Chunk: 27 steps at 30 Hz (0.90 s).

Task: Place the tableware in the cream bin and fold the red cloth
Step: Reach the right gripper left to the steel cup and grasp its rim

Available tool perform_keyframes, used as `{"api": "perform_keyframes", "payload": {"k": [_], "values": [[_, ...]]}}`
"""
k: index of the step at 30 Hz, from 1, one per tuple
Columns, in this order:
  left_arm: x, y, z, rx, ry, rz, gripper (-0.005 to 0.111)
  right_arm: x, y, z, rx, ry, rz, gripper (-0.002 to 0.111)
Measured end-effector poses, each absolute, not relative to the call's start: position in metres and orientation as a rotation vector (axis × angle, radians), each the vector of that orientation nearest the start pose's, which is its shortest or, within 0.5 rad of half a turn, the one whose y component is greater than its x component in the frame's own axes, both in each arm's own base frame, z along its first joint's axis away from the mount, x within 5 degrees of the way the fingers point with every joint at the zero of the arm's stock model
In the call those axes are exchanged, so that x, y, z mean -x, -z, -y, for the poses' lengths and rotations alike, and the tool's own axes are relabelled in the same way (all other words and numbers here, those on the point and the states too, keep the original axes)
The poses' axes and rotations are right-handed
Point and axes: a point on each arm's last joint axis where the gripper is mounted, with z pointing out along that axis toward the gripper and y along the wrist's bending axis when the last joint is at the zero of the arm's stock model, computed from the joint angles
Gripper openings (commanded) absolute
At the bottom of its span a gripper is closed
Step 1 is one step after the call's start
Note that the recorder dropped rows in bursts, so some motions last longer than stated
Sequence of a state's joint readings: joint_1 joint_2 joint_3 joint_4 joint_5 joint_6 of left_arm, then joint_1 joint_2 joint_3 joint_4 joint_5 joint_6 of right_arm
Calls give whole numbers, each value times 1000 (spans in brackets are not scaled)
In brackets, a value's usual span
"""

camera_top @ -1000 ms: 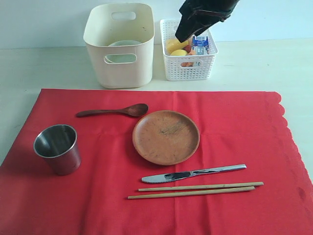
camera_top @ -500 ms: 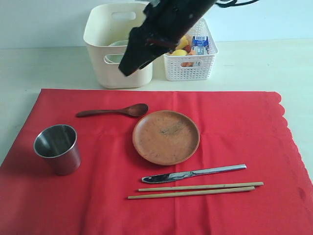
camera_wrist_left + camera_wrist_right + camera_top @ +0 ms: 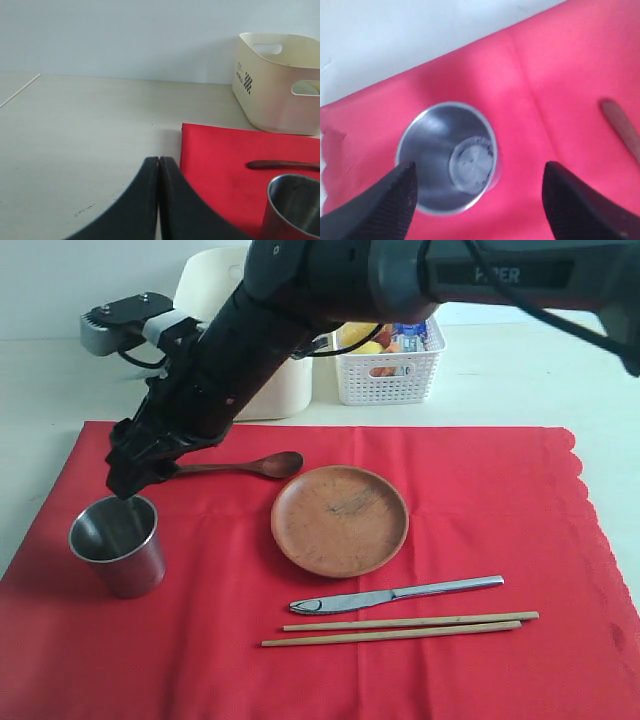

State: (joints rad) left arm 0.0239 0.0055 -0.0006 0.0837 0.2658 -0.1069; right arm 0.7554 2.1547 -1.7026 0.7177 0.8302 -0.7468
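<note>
The red cloth [image 3: 480, 500] lies flat under the tableware: a steel cup [image 3: 117, 545], a dark wooden spoon [image 3: 250, 465], a round brown plate [image 3: 340, 520], a metal knife [image 3: 395, 595] and wooden chopsticks [image 3: 400, 627]. My right gripper [image 3: 127, 480] reaches across to the left and hangs just above the cup's rim. Its wrist view shows it open [image 3: 479, 175], a finger on either side of the empty cup [image 3: 447, 157], touching nothing. The cream bin [image 3: 205, 285] is largely hidden behind the arm. My left gripper [image 3: 159, 160] is shut and empty over bare table, beside the cloth's corner [image 3: 220, 160].
A white lattice basket [image 3: 390, 370] with food pieces and a milk carton stands at the back, right of the bin. The right arm stretches diagonally over the cloth's back left. The left wrist view shows the bin [image 3: 277, 82], spoon [image 3: 282, 164] and cup [image 3: 295, 205].
The right arm has swung from above the basket across and down to the left, over the steel cup. Its jaws have spread wider.
</note>
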Motion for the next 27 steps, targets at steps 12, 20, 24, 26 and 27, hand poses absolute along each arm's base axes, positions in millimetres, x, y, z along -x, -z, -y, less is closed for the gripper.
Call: {"api": "perform_keyframes", "payload": {"k": [12, 20, 24, 26, 27], "values": [[-55, -189, -3, 60, -18, -1752, 3, -312, -153, -368, 1363, -857, -2336, 68], [-55, -189, -3, 60, -18, -1752, 3, -313, -140, -368, 1367, -852, -2363, 39], [-55, -189, -3, 60, -18, -1752, 3, -313, -139, -368, 1377, -840, -2361, 20], [-55, -189, -3, 60, -18, -1752, 3, -313, -139, -367, 1391, -824, -2358, 13], [-55, -189, -3, 60, -18, -1752, 3, -313, -139, -367, 1395, -819, -2357, 10]]}}
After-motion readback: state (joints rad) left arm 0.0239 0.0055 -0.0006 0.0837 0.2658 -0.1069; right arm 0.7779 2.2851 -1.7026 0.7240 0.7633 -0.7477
